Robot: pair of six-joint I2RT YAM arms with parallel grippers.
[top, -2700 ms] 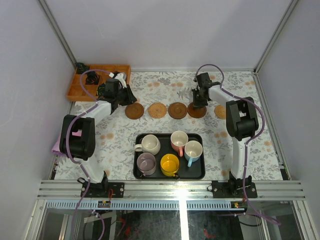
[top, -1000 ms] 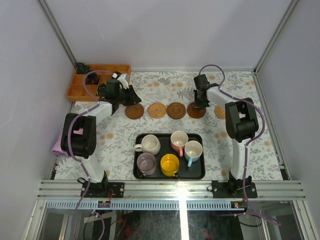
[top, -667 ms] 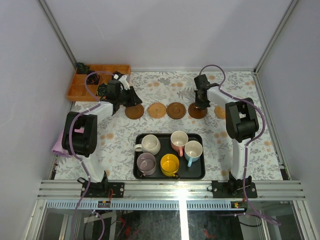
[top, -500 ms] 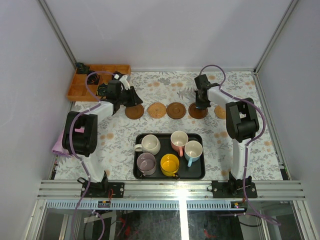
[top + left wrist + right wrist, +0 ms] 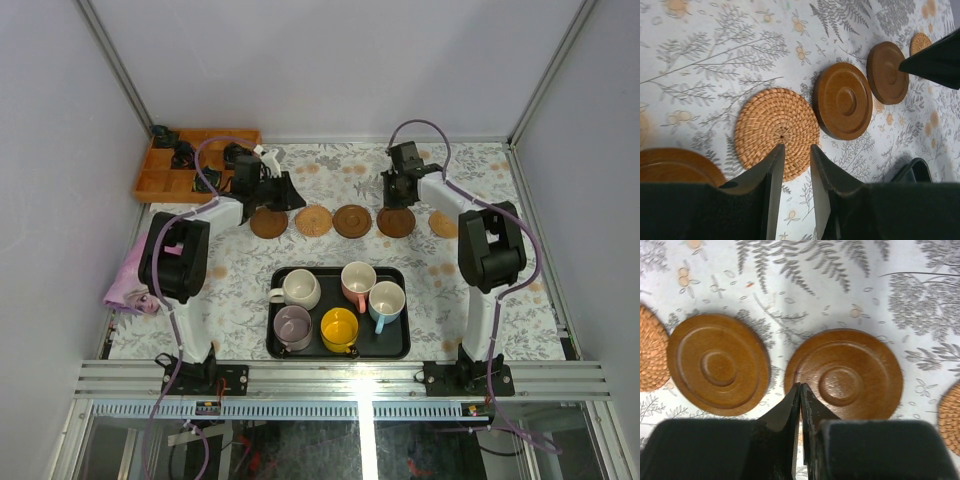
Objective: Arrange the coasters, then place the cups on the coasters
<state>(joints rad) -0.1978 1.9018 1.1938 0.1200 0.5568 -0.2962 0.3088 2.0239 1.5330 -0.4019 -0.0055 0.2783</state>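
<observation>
On the far half of the flowery tablecloth (image 5: 235,290), five round flat coasters (image 5: 352,221) lie in a row, near each other but not touching. Three are smooth brown wood with rings. Two are woven straw, like the woven straw coaster (image 5: 777,125) under the left gripper (image 5: 796,147). Its two fingers are a little bit apart, with nothing between them. The right gripper (image 5: 800,385) has its fingers pressed together and holds nothing. Its tips are over the left edge of a brown wooden coaster (image 5: 845,372). I cannot tell if either gripper touches a coaster.

Five small cups (image 5: 340,328) all sit in the black tray (image 5: 397,346), closer to the arms. No cup is on a coaster yet.

What could go wrong? If a tip pushes too hard, a coaster could slide, bump the next one and spoil the row. The cloth looks soft, so it could wrinkle and drag a coaster along. The cups stand close together, so grabbing one could knock another. A cup set down off the middle could tip over a coaster's edge.

Pale walls (image 5: 330,70) with metal posts (image 5: 545,70) stand around three sides. An orange wooden box (image 5: 150,185) with compartments sits in the far left corner. A pink cloth (image 5: 125,292) lies at the left edge.
</observation>
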